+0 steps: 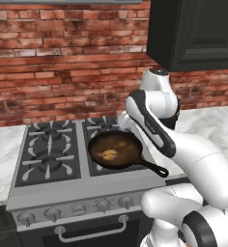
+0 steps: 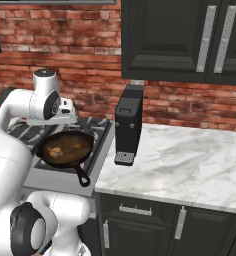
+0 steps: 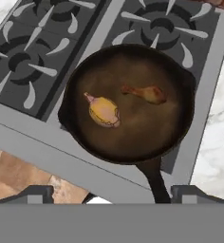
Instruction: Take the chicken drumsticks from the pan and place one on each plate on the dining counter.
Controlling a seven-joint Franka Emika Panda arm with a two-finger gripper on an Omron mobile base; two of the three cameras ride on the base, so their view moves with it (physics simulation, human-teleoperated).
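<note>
Both chicken drumsticks, the paler one point(image 3: 104, 111) and the browner one point(image 3: 145, 93), lie apart inside the cast-iron pan point(image 3: 133, 137) on the stove point(image 3: 33, 57). The gripper point(image 3: 112, 192) hovers above with jaws wide apart, empty. A descent between them would likely close on nothing, and the lumpy meat may slip out of a shallow pinch.

Counts: drumsticks 2 point(image 3: 103, 111) point(image 3: 146, 93) (both in pan); pan 1 point(image 3: 133, 142); stove 1 point(image 1: 48, 193), burners 4; coffee machine 1 point(image 2: 128, 131).
</note>
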